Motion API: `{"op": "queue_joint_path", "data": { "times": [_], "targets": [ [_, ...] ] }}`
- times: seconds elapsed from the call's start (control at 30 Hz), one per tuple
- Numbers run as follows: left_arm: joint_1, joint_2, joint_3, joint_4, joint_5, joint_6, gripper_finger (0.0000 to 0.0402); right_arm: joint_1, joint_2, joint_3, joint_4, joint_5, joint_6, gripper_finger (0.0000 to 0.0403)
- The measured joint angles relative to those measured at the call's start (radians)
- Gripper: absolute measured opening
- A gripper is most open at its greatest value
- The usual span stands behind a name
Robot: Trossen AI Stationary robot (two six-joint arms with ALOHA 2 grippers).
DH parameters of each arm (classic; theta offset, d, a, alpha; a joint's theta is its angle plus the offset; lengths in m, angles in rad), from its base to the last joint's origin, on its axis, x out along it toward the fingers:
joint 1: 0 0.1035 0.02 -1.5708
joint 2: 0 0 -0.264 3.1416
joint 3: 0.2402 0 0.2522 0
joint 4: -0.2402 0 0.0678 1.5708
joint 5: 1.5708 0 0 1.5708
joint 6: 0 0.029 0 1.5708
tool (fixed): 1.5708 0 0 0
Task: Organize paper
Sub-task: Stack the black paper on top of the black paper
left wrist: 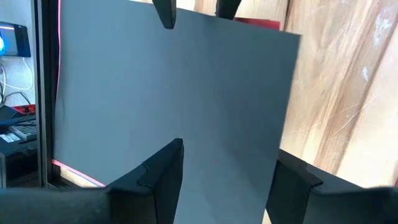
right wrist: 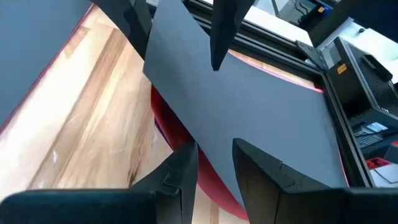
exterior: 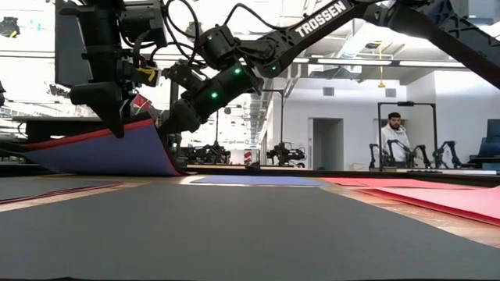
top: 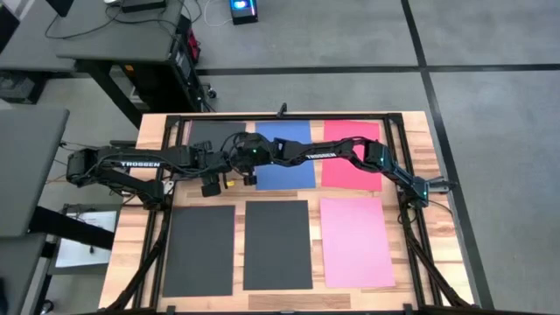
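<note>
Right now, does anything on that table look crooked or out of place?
Yes. At the far-left corner, a dark grey sheet is lifted at a slant off the table instead of lying flat, with red paper showing beneath it. Both grippers meet there.

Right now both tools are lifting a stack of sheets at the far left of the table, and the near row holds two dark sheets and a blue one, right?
Not quite. The high view shows the near row as two dark sheets and a pink sheet, not a blue one. The blue sheet lies in the far row. The left tool and right tool are indeed at the lifted stack.
</note>
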Motion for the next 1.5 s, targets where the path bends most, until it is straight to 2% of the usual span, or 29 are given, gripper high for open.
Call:
{"op": "queue_joint_path", "data": {
  "times": [0.53, 0.63, 0.73, 0.87, 1.1, 1.3, 1.5],
  "targets": [
    [0.000, 0.000, 0.000, 0.008, 0.000, 0.000, 0.0167, 0.001, 0.003, 0.000, 0.058, -0.023, 0.000, 0.0088],
    [0.000, 0.000, 0.000, 0.018, 0.000, 0.000, 0.0167, 0.001, 0.003, 0.000, 0.058, -0.023, -0.017, 0.0064],
    [0.000, 0.000, 0.000, 0.024, 0.000, 0.002, 0.0167, 0.001, 0.003, 0.000, 0.065, -0.023, -0.025, 0.0018],
    [0.000, 0.000, 0.000, 0.025, 0.000, 0.005, 0.0167, 0.001, 0.003, 0.000, 0.063, -0.023, -0.026, 0.0002],
    [0.000, 0.000, 0.005, 0.017, 0.000, 0.003, 0.0166, -0.004, 0.003, 0.000, 0.065, -0.023, -0.010, 0.0000],
    [-0.019, 0.000, 0.062, -0.013, 0.003, -0.007, 0.0168, -0.012, 0.003, 0.000, 0.066, -0.023, 0.009, 0.0000],
    [-0.026, 0.000, 0.085, -0.048, 0.007, -0.046, 0.0184, -0.011, 0.003, 0.000, 0.065, -0.022, 0.017, 0.0000]
  ]
}}
